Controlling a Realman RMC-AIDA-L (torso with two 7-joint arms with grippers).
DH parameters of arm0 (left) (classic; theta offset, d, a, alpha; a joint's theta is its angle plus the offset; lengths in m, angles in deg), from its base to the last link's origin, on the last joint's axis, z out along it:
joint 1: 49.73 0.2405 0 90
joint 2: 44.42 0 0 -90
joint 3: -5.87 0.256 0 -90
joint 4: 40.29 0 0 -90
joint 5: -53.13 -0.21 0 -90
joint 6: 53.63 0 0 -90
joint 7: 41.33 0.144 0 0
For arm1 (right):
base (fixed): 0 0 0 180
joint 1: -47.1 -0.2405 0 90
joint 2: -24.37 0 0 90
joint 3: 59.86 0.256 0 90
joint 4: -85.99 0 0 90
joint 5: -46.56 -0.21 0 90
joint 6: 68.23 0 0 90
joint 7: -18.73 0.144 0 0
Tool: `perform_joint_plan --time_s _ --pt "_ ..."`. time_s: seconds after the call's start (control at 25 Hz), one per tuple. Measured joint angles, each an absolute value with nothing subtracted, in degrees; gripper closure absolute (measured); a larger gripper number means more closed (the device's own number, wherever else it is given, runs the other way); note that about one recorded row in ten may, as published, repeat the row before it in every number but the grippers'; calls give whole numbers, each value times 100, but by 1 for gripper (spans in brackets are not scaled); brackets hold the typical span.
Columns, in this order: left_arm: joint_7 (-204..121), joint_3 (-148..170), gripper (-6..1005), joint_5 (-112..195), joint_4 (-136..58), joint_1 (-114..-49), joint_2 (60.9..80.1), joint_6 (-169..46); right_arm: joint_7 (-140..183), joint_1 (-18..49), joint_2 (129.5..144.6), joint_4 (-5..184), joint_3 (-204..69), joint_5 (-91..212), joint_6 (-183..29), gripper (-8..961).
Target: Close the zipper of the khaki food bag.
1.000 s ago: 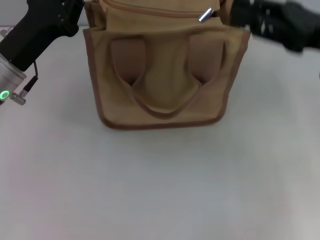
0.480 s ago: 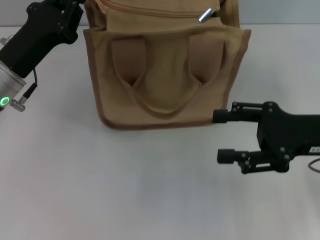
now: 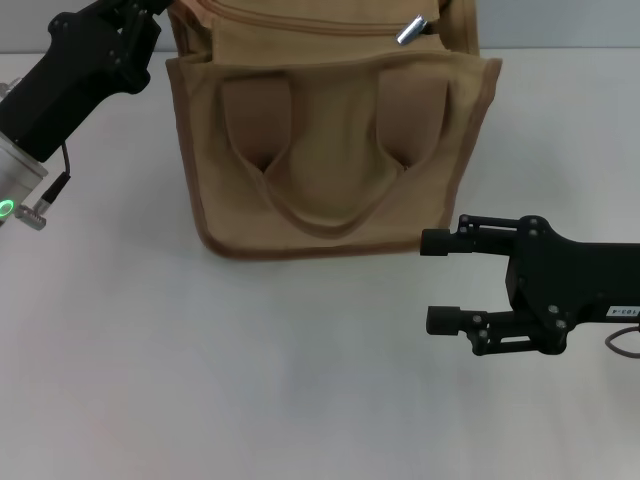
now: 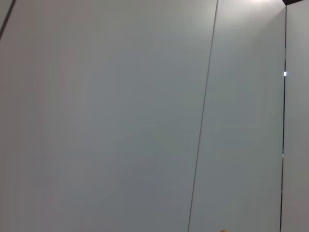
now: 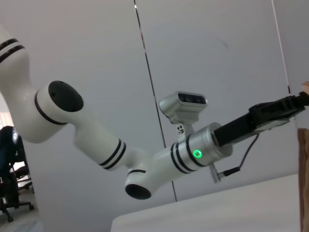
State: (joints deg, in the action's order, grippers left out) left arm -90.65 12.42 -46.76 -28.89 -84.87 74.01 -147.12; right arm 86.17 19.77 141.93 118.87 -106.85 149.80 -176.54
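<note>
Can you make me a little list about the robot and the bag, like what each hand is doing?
bag: khaki food bag, upright on the white table
zipper: zipper across the bag's top, silver pull tab near its right end
left hand: left gripper up at the bag's top left corner, fingers hidden
right hand: right gripper open, low over the table by the bag's lower right corner, holding nothing
</note>
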Motion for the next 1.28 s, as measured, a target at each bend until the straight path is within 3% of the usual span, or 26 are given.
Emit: perform_joint_plan --time_s 0.28,0.4,0.68,0.84,1.0,1.28 --pt "-9119 1214 969 -4595 -2995 -8285 7413 -14778 8611 1964 14196 11870 -10693 14992 -17535 183" --pt "-9219 1221 812 -4593 -2960 -8213 7397 -14787 8594 1966 14197 11868 -10699 14992 -17535 183" --pt "-10196 2110 677 -4676 -1931 -7832 7266 -14897 8556 1979 14205 11868 -10697 14993 -17534 183" --pt "-10482 3292 600 -4679 -1502 -7499 6916 -15423 8543 1979 14205 11868 -10696 14998 -17520 183" --pt "-10422 4217 430 -4792 -1387 -7380 6699 -16038 8494 1976 14220 11850 -10696 15053 -17464 183" --pt "-10369 4741 165 -5670 -1237 -7465 6882 -16266 7945 1948 14260 11409 -10697 15091 -17354 183"
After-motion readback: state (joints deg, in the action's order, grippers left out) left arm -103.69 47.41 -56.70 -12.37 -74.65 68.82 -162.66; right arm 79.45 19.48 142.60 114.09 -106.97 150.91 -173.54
